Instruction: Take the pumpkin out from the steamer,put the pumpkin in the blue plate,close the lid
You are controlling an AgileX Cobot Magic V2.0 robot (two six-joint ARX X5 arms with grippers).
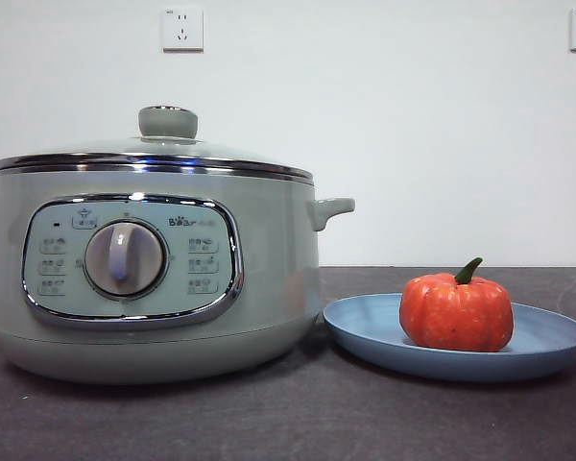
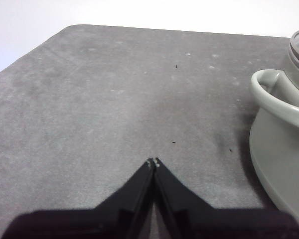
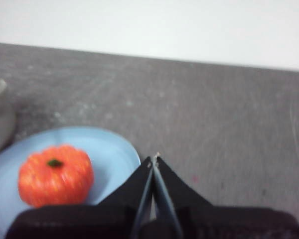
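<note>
The pale green steamer (image 1: 154,279) stands at the left with its glass lid (image 1: 163,144) seated on the rim. To its right the orange pumpkin (image 1: 456,312) sits upright in the blue plate (image 1: 547,341). Neither arm shows in the front view. My left gripper (image 2: 153,162) is shut and empty above bare table, with the steamer's side handle (image 2: 274,94) off to one side. My right gripper (image 3: 153,158) is shut and empty, hovering beside the blue plate (image 3: 114,149), apart from the pumpkin (image 3: 56,175).
The dark grey table (image 1: 288,423) runs under everything. A white wall with two sockets (image 1: 182,29) stands behind. The table's edge and a cut corner (image 2: 65,30) show in the left wrist view.
</note>
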